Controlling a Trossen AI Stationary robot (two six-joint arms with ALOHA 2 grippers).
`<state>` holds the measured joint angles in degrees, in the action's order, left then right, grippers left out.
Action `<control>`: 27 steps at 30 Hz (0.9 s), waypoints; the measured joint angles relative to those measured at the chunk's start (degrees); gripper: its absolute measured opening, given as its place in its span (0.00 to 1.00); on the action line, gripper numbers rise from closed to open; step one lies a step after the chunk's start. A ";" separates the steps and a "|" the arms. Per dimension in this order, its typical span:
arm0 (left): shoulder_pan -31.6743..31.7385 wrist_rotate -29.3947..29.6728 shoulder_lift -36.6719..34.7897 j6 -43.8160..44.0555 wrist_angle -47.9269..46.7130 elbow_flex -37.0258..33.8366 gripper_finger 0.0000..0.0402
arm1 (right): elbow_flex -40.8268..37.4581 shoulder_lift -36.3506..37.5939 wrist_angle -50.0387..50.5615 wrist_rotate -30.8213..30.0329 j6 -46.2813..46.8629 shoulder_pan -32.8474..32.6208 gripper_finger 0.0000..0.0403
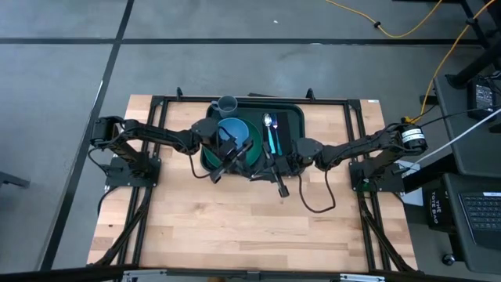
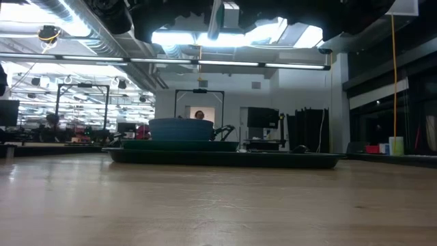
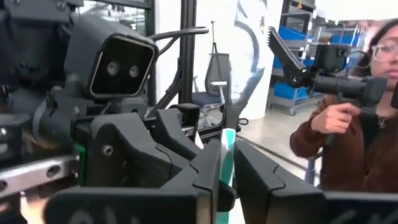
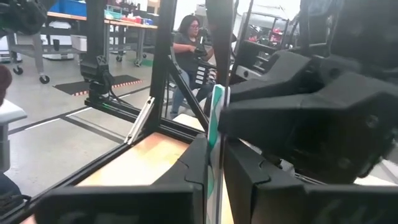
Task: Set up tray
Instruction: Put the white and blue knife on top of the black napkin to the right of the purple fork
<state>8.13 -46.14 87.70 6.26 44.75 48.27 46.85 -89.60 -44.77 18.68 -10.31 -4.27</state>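
The dark green tray [image 1: 293, 117] lies at the table's far middle and shows edge-on in the low view [image 2: 225, 158]. On it are a round green plate [image 1: 210, 160], a blue bowl [image 1: 235, 129] [image 2: 181, 128], a spoon [image 1: 267, 121] and a teal-handled utensil [image 1: 273, 139]. A grey mug [image 1: 227, 103] stands at its far left rim. My left gripper [image 1: 235, 153] [image 3: 227, 171] and right gripper [image 1: 270, 166] [image 4: 216, 165] face each other above the tray's near part. Both are shut on one thin teal piece [image 3: 229, 146] [image 4: 215, 118] seen edge-on; what it is cannot be told. My left gripper pinches the thin teal piece between its two fingers [image 3: 208, 168], and the piece's edge [image 3: 229, 155] stands up out of the gap. It is lifted clear of the table. My right gripper pinches the same thin teal strip [image 4: 215, 134] between its fingers [image 4: 199, 162], coming level from the table's right. The strip rises upright above the fingertips.
The table's near half is bare wood [image 1: 250, 227]. Black frame rails [image 1: 156, 125] run along the table's sides. A cable [image 1: 313, 200] hangs in a loop from the right arm. A person [image 3: 348, 124] [image 4: 186, 43] stands beyond the table holding a device.
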 joint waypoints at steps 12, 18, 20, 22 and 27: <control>-0.09 0.42 -1.71 1.51 -3.38 0.00 0.30 | 0.00 0.00 -0.21 0.36 2.56 -0.07 0.08; 0.14 1.98 -6.62 -5.18 -13.68 0.00 0.34 | 0.00 0.81 0.23 -0.92 2.56 -0.07 0.08; 0.17 3.92 -8.42 -6.98 -17.97 0.00 0.33 | 0.00 1.35 0.55 -1.05 2.52 0.09 0.08; 0.03 5.15 -10.00 -8.95 -20.66 0.00 0.32 | 0.00 1.42 0.58 -1.05 2.52 0.29 0.08; -0.21 5.08 -12.19 -14.06 -24.75 0.00 0.30 | 0.00 1.42 1.94 -2.95 2.46 0.37 0.08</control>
<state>7.92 -41.06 75.52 -7.80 20.00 48.27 46.85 -88.18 -42.82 15.73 -7.85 -3.90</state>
